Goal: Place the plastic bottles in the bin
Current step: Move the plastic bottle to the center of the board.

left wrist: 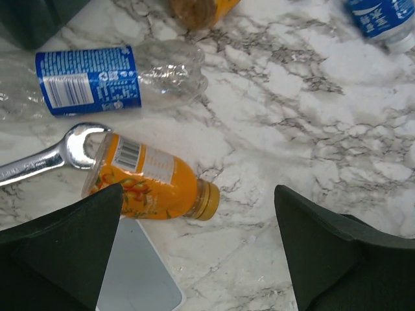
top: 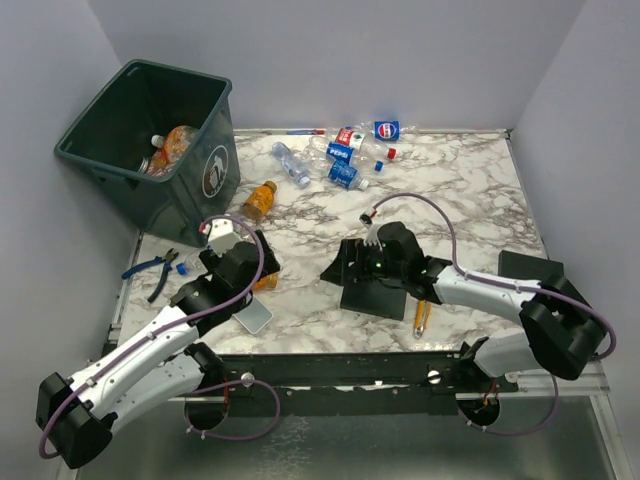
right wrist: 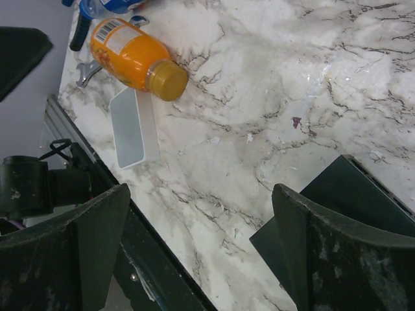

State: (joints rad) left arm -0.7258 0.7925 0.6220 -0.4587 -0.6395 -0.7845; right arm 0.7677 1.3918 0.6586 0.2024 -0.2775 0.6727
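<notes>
The dark bin [top: 110, 140] stands at the back left with an orange-tinted jug [top: 175, 145] and another bottle inside. An orange bottle [left wrist: 149, 178] lies on its side just ahead of my open left gripper [left wrist: 198, 220], partly behind the left finger [left wrist: 71, 246]; nothing is between the jaws. Beyond it lies a crushed clear bottle [left wrist: 110, 78] with a blue label. Another orange bottle [top: 259, 200] and several clear bottles [top: 350, 155] lie farther back. My right gripper [right wrist: 201, 220] is open and empty over bare marble, and its view shows the orange bottle [right wrist: 136, 58] at the upper left.
A wrench [left wrist: 52, 155] touches the near orange bottle. A pale flat tray [left wrist: 133, 272] lies under the left gripper. A black square pad [top: 365, 290] sits below the right gripper, a yellow utility knife [top: 423, 318] beside it. Blue-handled pliers [top: 150, 268] lie near the left edge.
</notes>
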